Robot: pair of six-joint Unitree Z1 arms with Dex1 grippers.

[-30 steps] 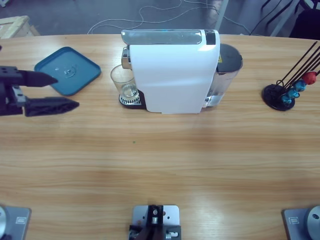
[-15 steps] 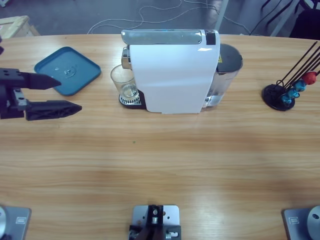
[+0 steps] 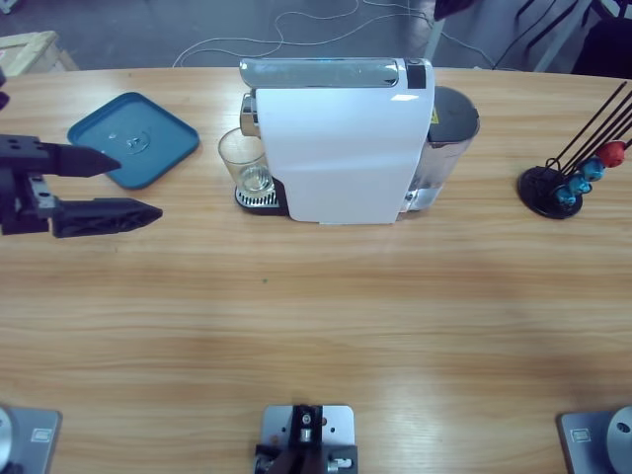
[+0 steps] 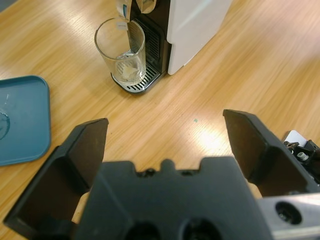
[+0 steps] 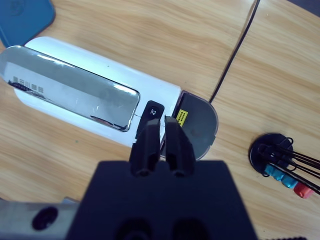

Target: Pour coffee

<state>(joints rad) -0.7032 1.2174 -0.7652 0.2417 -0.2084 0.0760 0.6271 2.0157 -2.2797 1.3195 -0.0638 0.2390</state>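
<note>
My left gripper [image 3: 128,185] sits at the left end of the wooden table [image 3: 316,316], just in front of the blue square tray [image 3: 134,139], with its jaws spread wide and nothing between them. In my left wrist view the same gripper [image 4: 165,135] points toward the clear glass tumbler [image 4: 121,55], which stands upright on the drip grille [image 4: 135,83] beneath the spout of the white capsule coffee machine [image 4: 192,25]. The gripper is well apart from the tumbler. In the high view the tumbler [image 3: 242,160] is at the left front of the machine [image 3: 341,138]; I cannot tell any dark coffee in it, its base looks clear and pale. A corner of the tray [image 4: 22,120] lies to one side of my left jaw. My right gripper [image 5: 160,137] hangs above the machine, with its jaws nearly closed, a thin gap between them, holding nothing. Its tips are over the black button [image 5: 152,111] beside the chrome lid [image 5: 70,92]; I cannot tell whether they touch it. The right arm itself just appears at the top edge of the high view. The black capsule stand [image 3: 558,188], with red and blue capsules [image 3: 592,168] on its wire rods, rests near the right end of the table, well apart from the machine
</note>
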